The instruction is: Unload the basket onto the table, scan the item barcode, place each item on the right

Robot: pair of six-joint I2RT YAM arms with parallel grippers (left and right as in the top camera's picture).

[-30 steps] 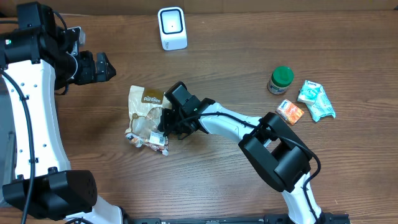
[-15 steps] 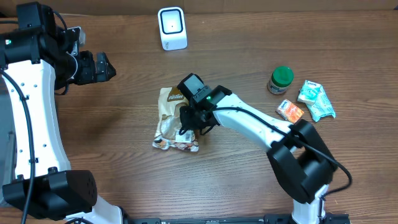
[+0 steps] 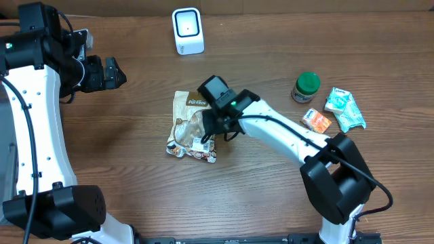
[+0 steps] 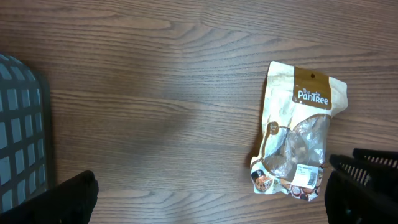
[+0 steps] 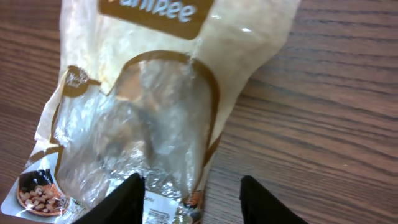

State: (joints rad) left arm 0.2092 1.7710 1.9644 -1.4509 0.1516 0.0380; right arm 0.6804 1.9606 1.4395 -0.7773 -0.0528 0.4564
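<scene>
The tan, clear-windowed snack pouch is laid flat well in front of the white boxy scanner, with brown wooden tabletop exposed leftward. The right gripper is parted over its right edge; the left gripper is spread wide.

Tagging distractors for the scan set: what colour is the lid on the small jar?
Green lid on the jar; shows best in the overhead view.

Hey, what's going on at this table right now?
The right arm's end effector hangs low over a tan snack bag that lies flat on the wooden table. Its fingers are apart, not clamped on the bag. The left end effector is open and empty, off to the side. The white scanner stands apart at the far edge, so nothing is being scanned yet.
</scene>
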